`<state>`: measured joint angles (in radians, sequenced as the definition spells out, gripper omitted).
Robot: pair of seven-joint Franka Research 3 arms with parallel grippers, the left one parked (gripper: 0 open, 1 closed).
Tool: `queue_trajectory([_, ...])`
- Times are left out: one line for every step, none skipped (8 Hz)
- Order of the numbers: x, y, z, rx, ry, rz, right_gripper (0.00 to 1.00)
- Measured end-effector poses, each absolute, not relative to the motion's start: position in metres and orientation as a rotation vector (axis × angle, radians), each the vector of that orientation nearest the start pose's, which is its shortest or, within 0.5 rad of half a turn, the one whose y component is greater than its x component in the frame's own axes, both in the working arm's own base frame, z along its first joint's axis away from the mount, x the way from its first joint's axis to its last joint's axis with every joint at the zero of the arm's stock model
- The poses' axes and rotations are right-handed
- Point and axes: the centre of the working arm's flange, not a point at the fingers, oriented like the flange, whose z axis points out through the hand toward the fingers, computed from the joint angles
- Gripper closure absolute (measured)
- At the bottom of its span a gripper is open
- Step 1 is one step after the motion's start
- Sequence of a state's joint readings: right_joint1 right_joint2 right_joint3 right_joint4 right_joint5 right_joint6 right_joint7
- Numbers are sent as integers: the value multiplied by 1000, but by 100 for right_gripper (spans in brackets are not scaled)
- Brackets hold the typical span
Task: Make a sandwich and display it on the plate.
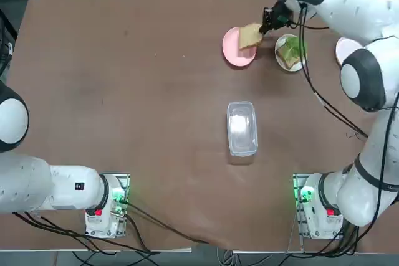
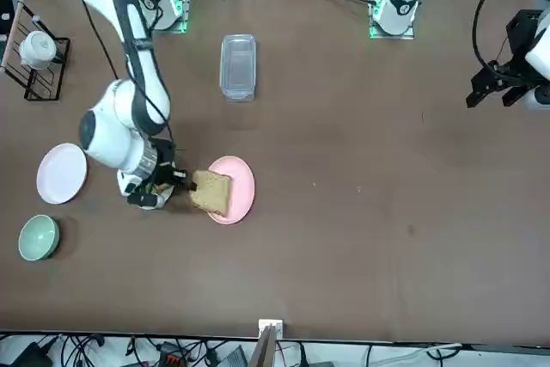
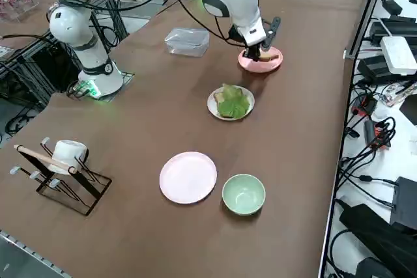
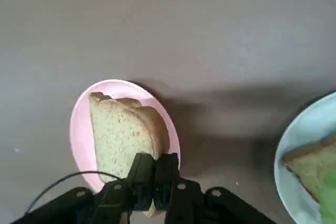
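My right gripper (image 1: pixel 267 24) is shut on the edge of a tan bread slice (image 1: pixel 249 35) at the back right of the table. The slice hangs over a pink plate (image 1: pixel 235 53); whether it still touches the plate I cannot tell. In the wrist view the fingers (image 4: pixel 155 167) pinch the slice (image 4: pixel 123 135) at its near crust. Just to the right stands the small white plate (image 1: pixel 280 60) with another bread slice topped with green lettuce (image 1: pixel 291 48). The right side view shows that plate (image 3: pixel 212 103) and lettuce (image 3: pixel 232 102) nearer the camera than the gripper (image 3: pixel 258 51).
A clear lidded container (image 1: pixel 242 128) lies at mid-table. A pinkish-white plate (image 3: pixel 188 177) and a green bowl (image 3: pixel 244 193) sit further toward the right edge. A wire rack with a white mug (image 3: pixel 62 167) stands at the near right corner.
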<state>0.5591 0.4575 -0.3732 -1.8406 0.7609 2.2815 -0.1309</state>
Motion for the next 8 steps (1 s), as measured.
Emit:
queue_trajectory([629,141,316,-2700,199,-39,97])
queue_trajectory([630,124,332,-2698,176,-32,97])
queue_trajectory([629,101,346,-2707,123,-19,97])
queue_trajectory([630,73,358,-2708,50,-7,97])
queue_trajectory([631,43,366,-2696,-30,3,97])
queue_trajectory([632,9,371,-2675,-120,12,97])
queue_trajectory([632,-24,371,-2649,-199,20,97])
queue_trajectory([631,-54,366,-2623,-265,36,97])
